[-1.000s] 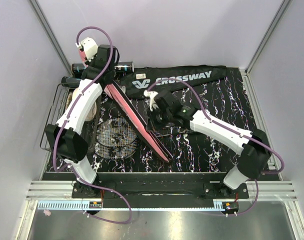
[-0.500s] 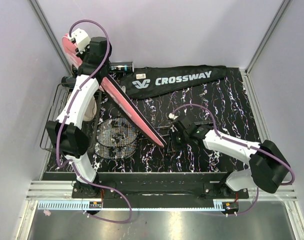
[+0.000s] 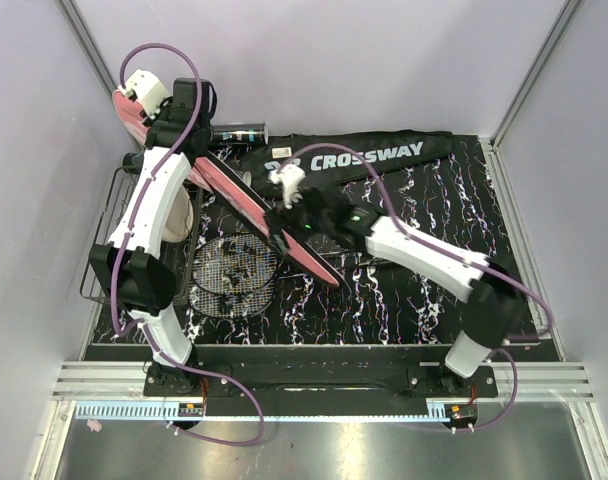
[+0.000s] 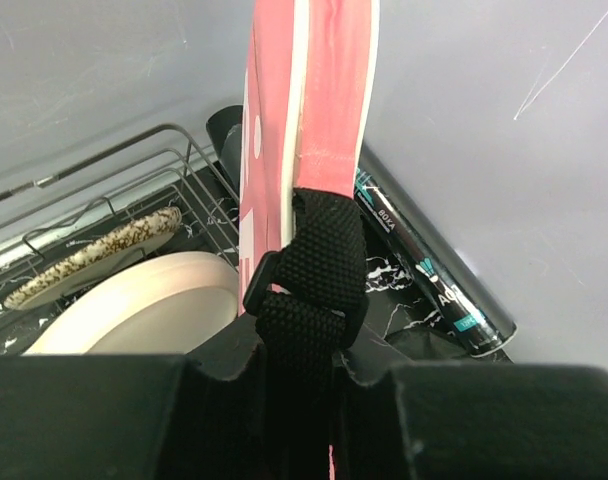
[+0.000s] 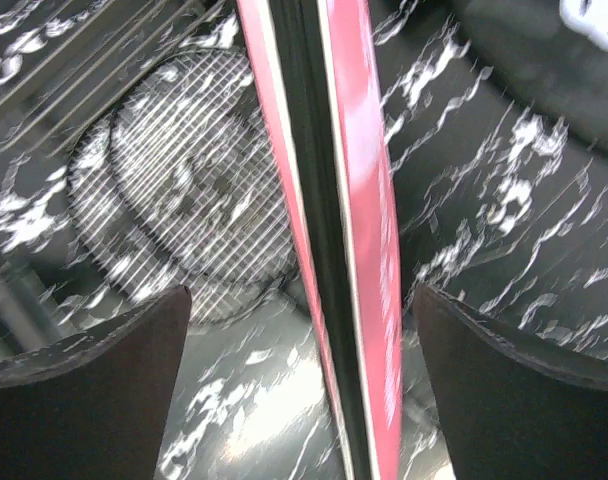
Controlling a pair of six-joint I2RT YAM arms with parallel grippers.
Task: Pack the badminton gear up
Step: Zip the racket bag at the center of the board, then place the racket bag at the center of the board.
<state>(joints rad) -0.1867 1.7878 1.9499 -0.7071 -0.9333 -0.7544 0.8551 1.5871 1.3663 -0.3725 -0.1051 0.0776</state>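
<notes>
Slanting pink racket case point(image 3: 239, 195), black-seamed

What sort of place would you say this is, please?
Probably a lab robot cell: the left arm and right arm are mounted at the edge of a marbled black table, enclosed by plain pale walls.

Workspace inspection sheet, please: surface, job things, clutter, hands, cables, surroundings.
Surface: black marbled table, no spill seen.
Job's things: pink racket case raised at one end, slanting down to the table; racket heads lying flat; CROSSWAY bag and dark tube at the far edge.
Clutter: wire basket holding a cream disc.
Hands: left hand shut on the case's black strap; right hand open, straddling the case.
Cables: purple cables looping off both arms.
Surroundings: grey walls, nothing else seen.
</notes>
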